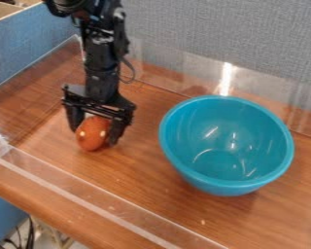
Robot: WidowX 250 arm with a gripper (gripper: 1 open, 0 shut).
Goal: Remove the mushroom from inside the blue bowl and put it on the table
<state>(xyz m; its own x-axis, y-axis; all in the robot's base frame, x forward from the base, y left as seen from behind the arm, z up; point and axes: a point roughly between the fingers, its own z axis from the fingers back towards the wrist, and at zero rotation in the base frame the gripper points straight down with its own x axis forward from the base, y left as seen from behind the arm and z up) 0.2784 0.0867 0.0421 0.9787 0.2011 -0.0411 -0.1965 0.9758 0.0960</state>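
Observation:
The mushroom [93,140], reddish-brown cap showing, lies on the wooden table [139,190] left of the blue bowl [194,115]. My gripper [97,128] points straight down over it, jaws spread wide. One black finger [73,117] stands on each side of the mushroom, and neither presses on it. The turquoise bowl stands upright to the right, a hand's width from the gripper, with nothing showing inside it.
Low clear acrylic walls [67,185] edge the table at the front and left, and another runs along the back [229,73]. A blue panel [35,44] stands behind at the left. Bare wood lies in front of the bowl and the gripper.

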